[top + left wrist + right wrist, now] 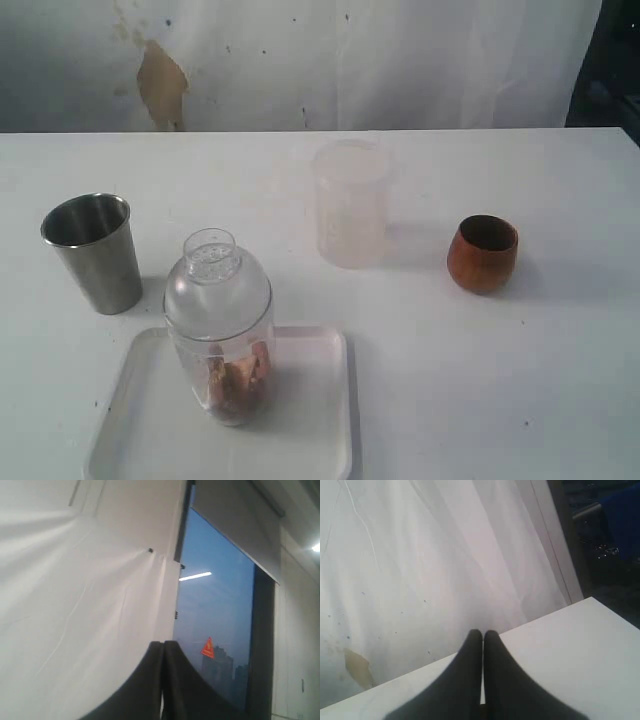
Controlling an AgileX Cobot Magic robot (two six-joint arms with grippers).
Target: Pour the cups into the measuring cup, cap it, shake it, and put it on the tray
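**Exterior view.** One white table (560, 360) is being shown, backed by one white sheet (420, 60) that is being marked by one brownish stain (162, 85). Five things are being carried by the table.
- One white tray (310, 420) is being seen at the near edge, left of the middle.
- One clear measuring cup (218, 310) is being carried upright on the tray's left half. It is being closed by one domed clear cap (212, 262), and brown contents (238, 385) are being seen at its bottom.
- Two cups are being counted. One steel tumbler (92, 252) is being seen upright toward the left edge, just beyond the tray's far left corner. One wooden cup (482, 253) is being seen upright toward the right edge.
- One frosted container (350, 205) is being seen near the table's middle, between the two cups and farther back.

**Left wrist view.** The left gripper (163, 647) is being shown with its two dark fingers (145, 690) being pressed together, clenched and grasping nothing. Behind it, the sheet and one dusk-blue window (220, 615) with one red-orange triangle (208, 647) are being seen.

**Right wrist view.** The right gripper (482, 637) is being shown likewise, its two dark fingers (460, 680) clenched tip to tip and grasping nothing. The table's far edge, the sheet and the one stain are being seen behind it.
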